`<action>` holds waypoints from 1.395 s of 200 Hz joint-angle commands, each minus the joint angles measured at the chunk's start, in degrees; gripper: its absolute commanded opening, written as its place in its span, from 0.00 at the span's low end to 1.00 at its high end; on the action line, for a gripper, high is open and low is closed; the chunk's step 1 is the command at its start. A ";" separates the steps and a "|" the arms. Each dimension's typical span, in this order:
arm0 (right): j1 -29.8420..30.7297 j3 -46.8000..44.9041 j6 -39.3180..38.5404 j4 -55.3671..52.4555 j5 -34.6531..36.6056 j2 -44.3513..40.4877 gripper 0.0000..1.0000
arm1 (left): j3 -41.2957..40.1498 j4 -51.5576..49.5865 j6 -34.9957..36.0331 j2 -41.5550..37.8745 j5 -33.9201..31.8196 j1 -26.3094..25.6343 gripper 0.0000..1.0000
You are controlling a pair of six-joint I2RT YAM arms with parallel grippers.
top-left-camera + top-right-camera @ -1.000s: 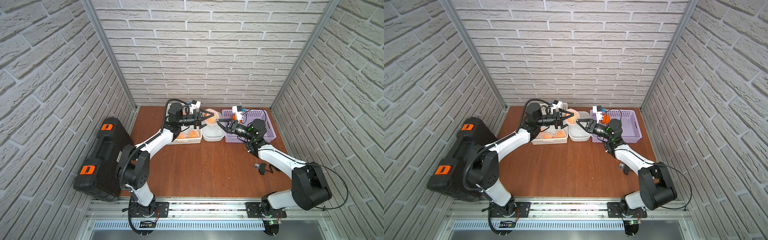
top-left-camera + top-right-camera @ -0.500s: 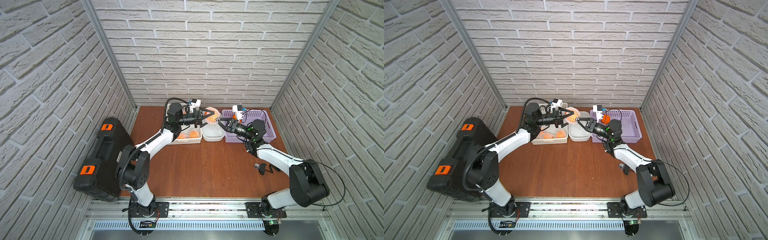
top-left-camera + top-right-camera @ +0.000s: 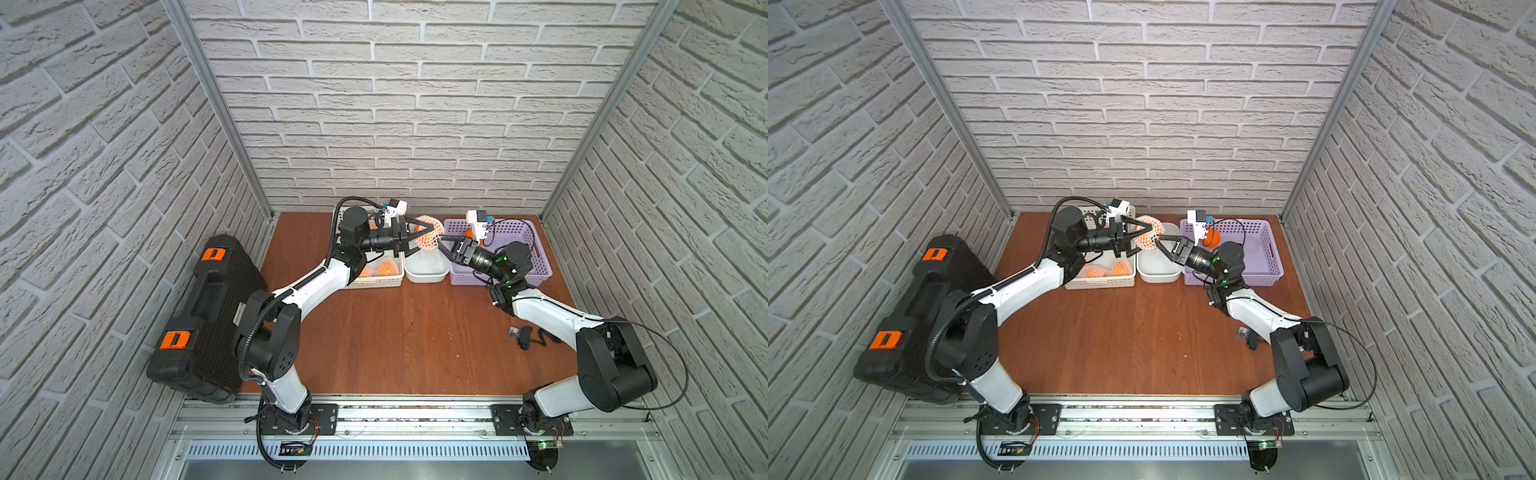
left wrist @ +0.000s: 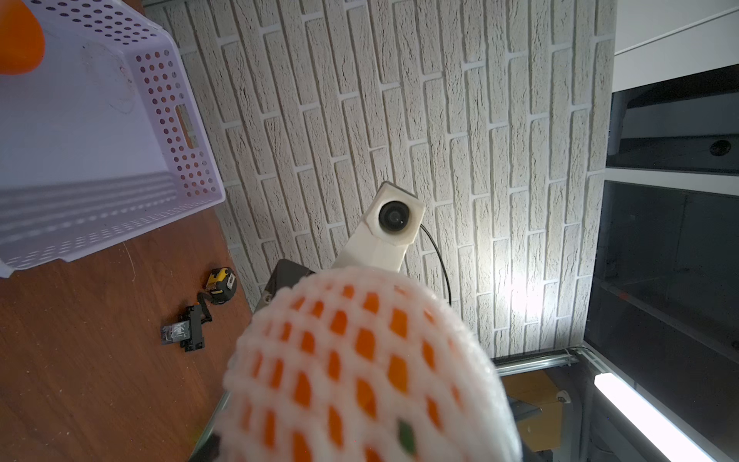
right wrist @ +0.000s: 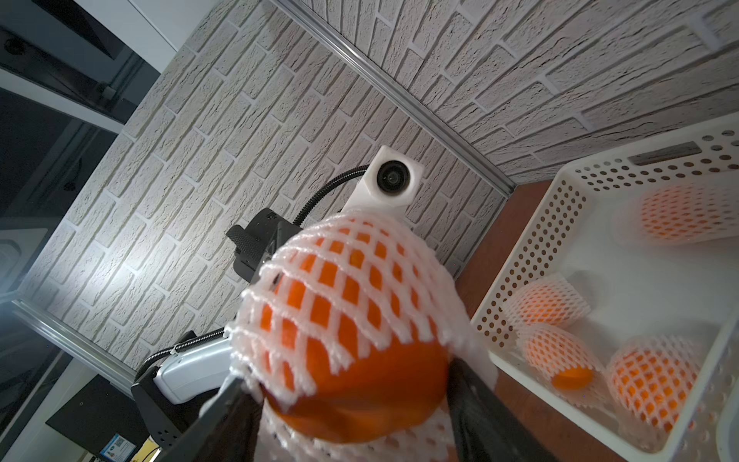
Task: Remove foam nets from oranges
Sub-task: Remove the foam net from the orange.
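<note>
Over the white tub [image 3: 428, 276] my left gripper [image 3: 426, 237] [image 3: 1144, 237] is shut on an orange in its white foam net [image 3: 432, 227] [image 4: 360, 360]. My right gripper [image 3: 441, 243] [image 5: 348, 376] faces it from the other side. Its fingers [image 5: 480, 404] stand wide apart on either side of the orange's end. There the net [image 5: 352, 272] is pulled back and bare orange skin [image 5: 360, 388] shows. Several netted oranges [image 5: 656, 380] [image 3: 386, 266] lie in the white perforated basket [image 5: 532, 248]. A bare orange [image 3: 1212, 239] [image 4: 16, 40] sits in the purple basket [image 3: 540, 266].
A black case with orange latches [image 3: 208, 316] leans at the table's left edge. A small black device [image 3: 523, 334] and a yellow tape measure [image 4: 220, 282] lie on the wood by the right arm. The three containers stand in a row along the back wall.
My right gripper's jaws have spread wide at the netted orange's end. Both arms stay almost where they were, and the left gripper keeps its hold.
</note>
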 commanded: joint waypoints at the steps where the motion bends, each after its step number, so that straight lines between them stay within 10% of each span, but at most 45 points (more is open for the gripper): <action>1: 0.37 0.02 -2.03 0.91 3.42 0.18 0.75 | 0.56 1.43 1.61 -1.65 5.19 -3.10 0.40; 77: 0.90 -0.27 -4.23 -1.58 5.01 -0.09 0.68 | 1.09 -0.99 3.44 -2.31 5.47 -3.70 0.46; 185: 0.93 -2.97 -8.56 -10.58 6.74 -7.32 0.46 | 1.10 -11.49 13.08 -5.94 0.24 -1.35 0.97; 279: 0.95 -3.31 -12.77 -20.36 8.16 -11.45 0.44 | 3.20 -30.52 28.45 -9.98 -6.34 -0.30 0.97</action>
